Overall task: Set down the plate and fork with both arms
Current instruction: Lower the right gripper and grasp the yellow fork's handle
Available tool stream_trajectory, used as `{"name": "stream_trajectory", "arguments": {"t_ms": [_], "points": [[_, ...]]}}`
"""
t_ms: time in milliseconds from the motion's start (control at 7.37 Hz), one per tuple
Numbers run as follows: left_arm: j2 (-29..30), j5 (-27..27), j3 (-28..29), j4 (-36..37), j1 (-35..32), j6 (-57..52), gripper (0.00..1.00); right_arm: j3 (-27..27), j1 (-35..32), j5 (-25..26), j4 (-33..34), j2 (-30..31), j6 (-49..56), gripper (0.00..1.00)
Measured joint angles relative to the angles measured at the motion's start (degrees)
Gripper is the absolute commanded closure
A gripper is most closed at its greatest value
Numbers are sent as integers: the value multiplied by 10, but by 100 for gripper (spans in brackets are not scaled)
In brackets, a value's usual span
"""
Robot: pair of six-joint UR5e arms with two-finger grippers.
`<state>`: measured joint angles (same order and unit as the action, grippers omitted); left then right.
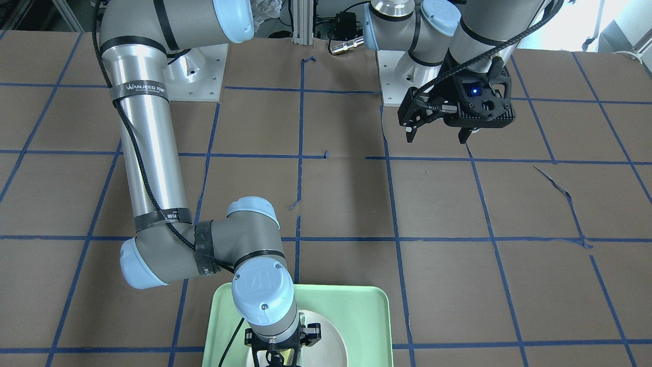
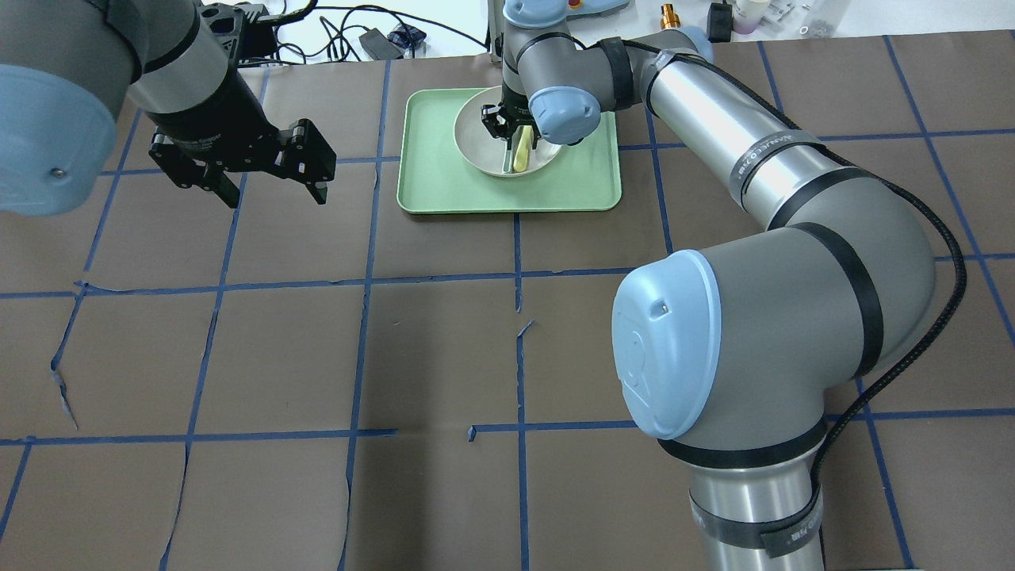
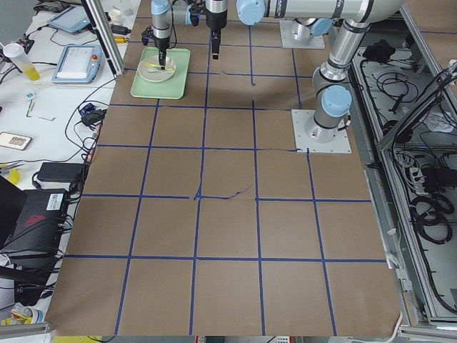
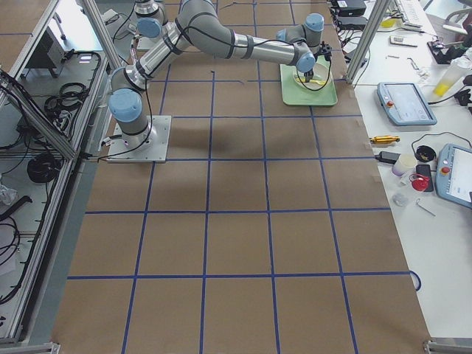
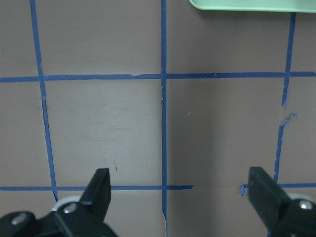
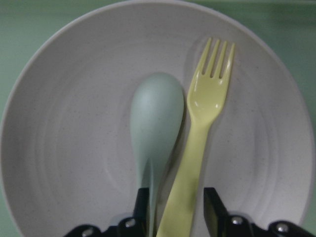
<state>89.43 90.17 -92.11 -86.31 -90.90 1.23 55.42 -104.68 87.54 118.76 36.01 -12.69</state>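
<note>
Yellow fork [image 6: 205,113] lies in the plate [image 6: 64,148], just beside a grey-green spoon [image 6: 155,118]. The plate sits on the green tray [image 2: 428,190]. Right tool [image 6: 177,207] stands narrow about the fork's handle; whether it actually pinches is unclear. Left tool [image 2: 276,190] hangs wide open over the bench [image 2: 317,357], well apart from the tray.

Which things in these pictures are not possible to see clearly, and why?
Right wrist view: the bottom edge cuts off the handles of the fork and spoon, so whether the right claw grips is unclear.
Front-facing view: the right arm and the bottom edge hide most of the plate.
Side views: fork and spoon are too small.
</note>
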Motion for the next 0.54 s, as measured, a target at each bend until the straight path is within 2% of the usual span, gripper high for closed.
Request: {"name": "stream_trajectory", "arguments": {"t_ms": [543], "points": [[0, 0, -1, 0, -1, 0, 0, 10, 0, -5, 7, 1, 2, 64]]}}
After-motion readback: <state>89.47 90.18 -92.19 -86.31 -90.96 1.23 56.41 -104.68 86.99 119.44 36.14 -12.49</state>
